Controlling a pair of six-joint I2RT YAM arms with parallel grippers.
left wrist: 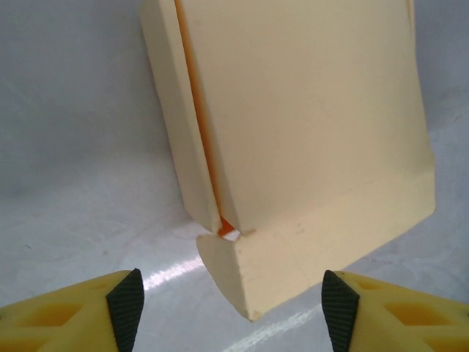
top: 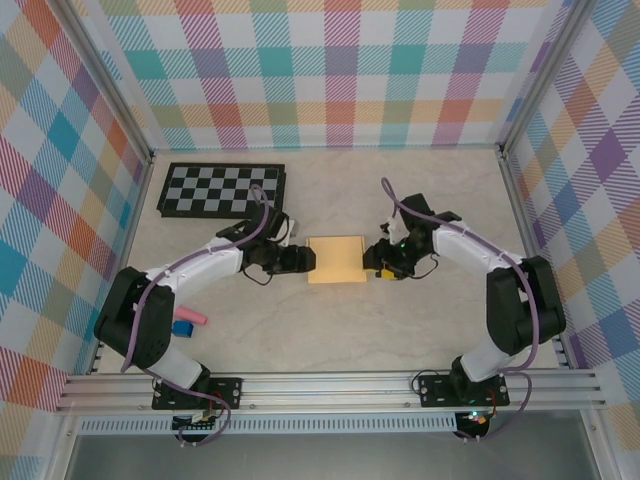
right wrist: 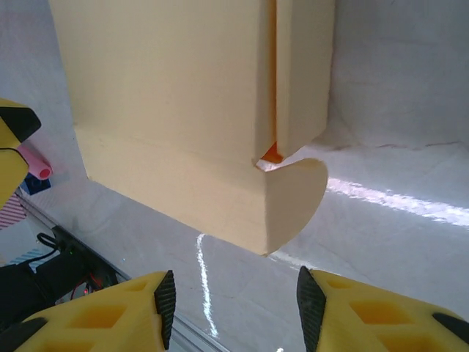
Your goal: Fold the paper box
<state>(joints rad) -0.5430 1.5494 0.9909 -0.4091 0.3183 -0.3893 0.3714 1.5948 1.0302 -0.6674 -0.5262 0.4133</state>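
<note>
Paper box [top: 336,260] lies flat at mid-worktop [top: 430,200], side panels folded in with a seam showing and rounded end flaps [left wrist: 242,271] not tucked. Left gripper [top: 306,260] is at the box's left end, right gripper [top: 374,264] at its right end, probably flanking it so each can work its own flap. Both grippers are spread and pinch nothing. In each wrist view the flap sits just ahead of the fingertips; can't tell if it touches.
</note>
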